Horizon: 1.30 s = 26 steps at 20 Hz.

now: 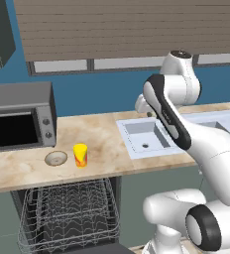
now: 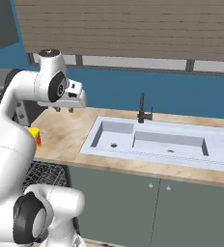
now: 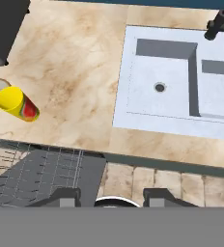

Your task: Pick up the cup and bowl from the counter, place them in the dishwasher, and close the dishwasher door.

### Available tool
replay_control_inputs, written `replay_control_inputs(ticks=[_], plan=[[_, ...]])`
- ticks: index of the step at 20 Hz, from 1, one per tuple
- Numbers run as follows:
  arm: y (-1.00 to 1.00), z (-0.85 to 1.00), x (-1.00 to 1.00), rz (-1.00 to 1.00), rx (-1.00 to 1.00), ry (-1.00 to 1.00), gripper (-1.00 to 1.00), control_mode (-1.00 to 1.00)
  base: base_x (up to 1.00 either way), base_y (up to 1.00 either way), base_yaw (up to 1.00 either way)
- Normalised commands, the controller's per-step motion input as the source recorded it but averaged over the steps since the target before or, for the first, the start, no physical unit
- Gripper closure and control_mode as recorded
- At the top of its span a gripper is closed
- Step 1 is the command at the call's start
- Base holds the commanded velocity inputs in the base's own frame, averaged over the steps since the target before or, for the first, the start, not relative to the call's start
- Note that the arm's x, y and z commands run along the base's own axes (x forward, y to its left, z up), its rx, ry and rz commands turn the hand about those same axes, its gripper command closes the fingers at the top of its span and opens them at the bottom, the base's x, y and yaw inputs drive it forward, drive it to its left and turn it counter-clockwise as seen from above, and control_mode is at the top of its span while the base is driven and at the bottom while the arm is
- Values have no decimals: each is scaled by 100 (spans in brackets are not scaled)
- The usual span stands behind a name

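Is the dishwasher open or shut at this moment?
Open. In the left base view the dishwasher shows its dark inside below the counter, and its grey wire rack is pulled out and empty.

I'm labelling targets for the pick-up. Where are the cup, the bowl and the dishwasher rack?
cup (image 1: 80, 155): left base view, on its yellow side wall.
bowl (image 1: 56, 158): left base view, on its tan inside.
dishwasher rack (image 1: 70, 208): left base view, on the grey wire grid.
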Motion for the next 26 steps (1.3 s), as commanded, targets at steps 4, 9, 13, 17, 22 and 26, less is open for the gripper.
replay_control_inputs(ticks=[4,9,13,17,22,26], plan=[[0,-4,0,0,6,0,-100,-100,0,0,0],[9,-23,0,0,11,0,-100,-100,0,0,0],[26,-24,4,0,1,0,-100,-100,0,0,0],[37,-14,1,0,0,0,-100,-100,0,0,0],[36,-17,1,0,0,0,-100,-100,0,0,0],[26,-25,13,0,0,1,-100,-100,0,0,0]])
